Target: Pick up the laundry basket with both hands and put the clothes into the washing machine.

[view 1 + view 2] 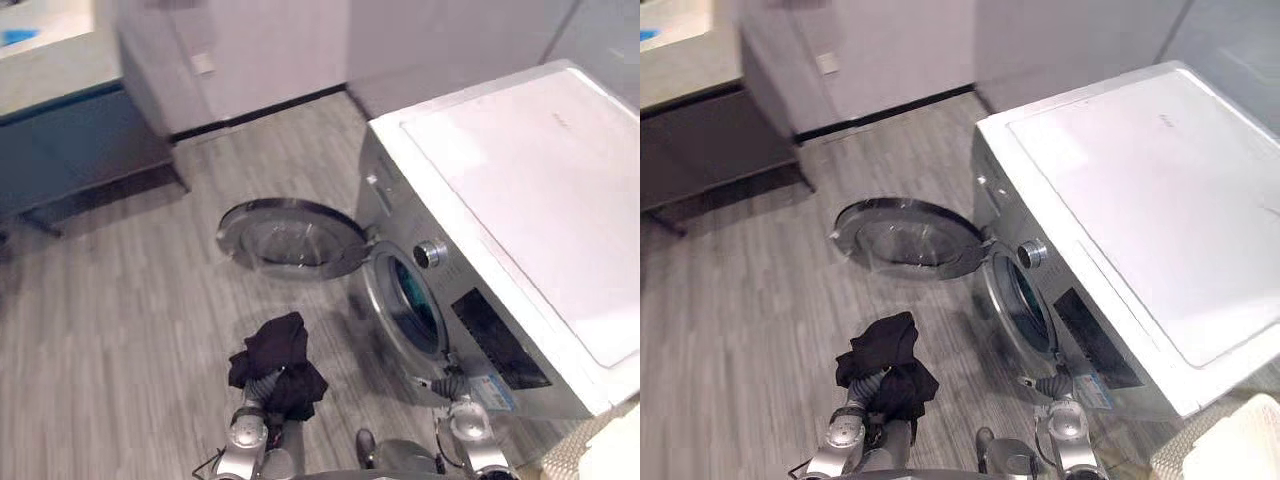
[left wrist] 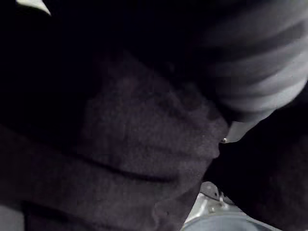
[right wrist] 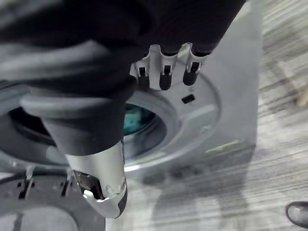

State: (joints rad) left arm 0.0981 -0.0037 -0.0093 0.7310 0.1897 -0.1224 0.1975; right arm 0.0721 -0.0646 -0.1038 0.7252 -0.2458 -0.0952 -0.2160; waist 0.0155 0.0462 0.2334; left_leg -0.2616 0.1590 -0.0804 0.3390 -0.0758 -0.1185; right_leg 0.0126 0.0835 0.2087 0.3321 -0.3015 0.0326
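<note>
Seen from the robot's head, the left hand lifts a black garment clear of the floor, close to the washing machine, whose door hangs open for loading; the right hand waits beside the drum opening. At the left wrist, dark cloth smothers the hand, so its grip cannot be told. At the right wrist, straight fingers and a spread thumb hold nothing, and a teal item lies inside the drum.
</note>
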